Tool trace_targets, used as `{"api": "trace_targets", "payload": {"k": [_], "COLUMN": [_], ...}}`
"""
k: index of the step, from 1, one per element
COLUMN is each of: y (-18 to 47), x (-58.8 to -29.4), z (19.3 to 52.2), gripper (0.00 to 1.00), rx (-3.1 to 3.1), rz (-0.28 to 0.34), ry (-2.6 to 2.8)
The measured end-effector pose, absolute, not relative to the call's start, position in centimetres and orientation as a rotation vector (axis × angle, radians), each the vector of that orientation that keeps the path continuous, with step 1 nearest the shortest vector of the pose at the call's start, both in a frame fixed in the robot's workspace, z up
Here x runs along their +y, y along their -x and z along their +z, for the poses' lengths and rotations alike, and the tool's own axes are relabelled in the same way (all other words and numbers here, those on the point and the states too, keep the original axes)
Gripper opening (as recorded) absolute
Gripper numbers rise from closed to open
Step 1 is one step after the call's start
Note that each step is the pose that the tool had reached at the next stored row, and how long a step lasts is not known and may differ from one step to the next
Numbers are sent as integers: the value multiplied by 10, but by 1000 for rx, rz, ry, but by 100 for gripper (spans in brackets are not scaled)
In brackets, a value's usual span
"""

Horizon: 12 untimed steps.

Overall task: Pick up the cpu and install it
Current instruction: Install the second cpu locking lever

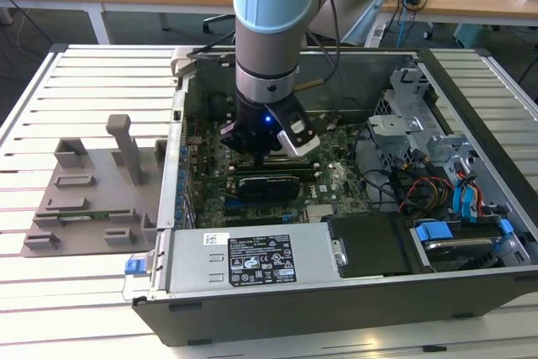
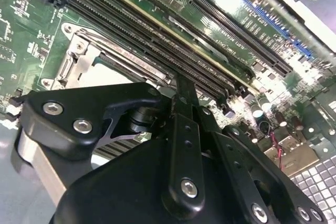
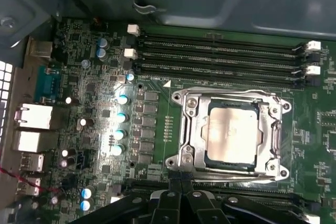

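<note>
The cpu (image 3: 231,132) lies seated in its metal socket frame (image 3: 185,129); memory slots (image 3: 220,51) at 12 o'clock; gripper (image 3: 181,195), fingers together and empty, at 6 o'clock.

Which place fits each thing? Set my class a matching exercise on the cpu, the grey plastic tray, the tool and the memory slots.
Things:
1. cpu
2. grey plastic tray
3. tool
4. memory slots

Places:
A. beside the case, on the exterior view's left
B. lying in the metal socket frame
C. long black rows beside the socket
D. low over the motherboard, inside the case

Pairs: 1-B, 2-A, 3-D, 4-C
</note>
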State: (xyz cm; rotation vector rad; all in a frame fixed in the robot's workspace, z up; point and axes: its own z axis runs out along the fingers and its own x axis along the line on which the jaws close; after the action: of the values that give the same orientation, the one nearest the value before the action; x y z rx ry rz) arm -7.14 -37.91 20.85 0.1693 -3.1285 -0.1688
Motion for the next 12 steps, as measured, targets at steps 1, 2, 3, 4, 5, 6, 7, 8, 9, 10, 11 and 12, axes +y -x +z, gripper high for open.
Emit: {"api": "trace_targets", "payload": {"k": [1, 2, 3, 4, 5, 6, 7, 8, 9, 10, 11, 12], "y": [72, 72, 73, 74, 75, 75, 75, 76, 77, 77, 78, 78], "x": [-378, -377, -376, -375, -374, -374, -374, -374, -374, -374, -374, -374], "z": [207, 206, 205, 204, 203, 202, 201, 200, 200, 199, 199, 199], "gripper": [11, 11, 11, 11, 11, 11, 11, 11, 11, 11, 11, 11], "rx": [-3128, -3128, -3128, -3128, -3128, -3128, -3128, -3128, -3128, -3128, -3128, -3128], "rz": [-171, -174, -176, -180, -185, -187, -188, -191, -192, -193, -195, -196], "ry": [-169, -169, -169, -169, -169, -169, -169, -169, -169, -169, -170, -172]}}
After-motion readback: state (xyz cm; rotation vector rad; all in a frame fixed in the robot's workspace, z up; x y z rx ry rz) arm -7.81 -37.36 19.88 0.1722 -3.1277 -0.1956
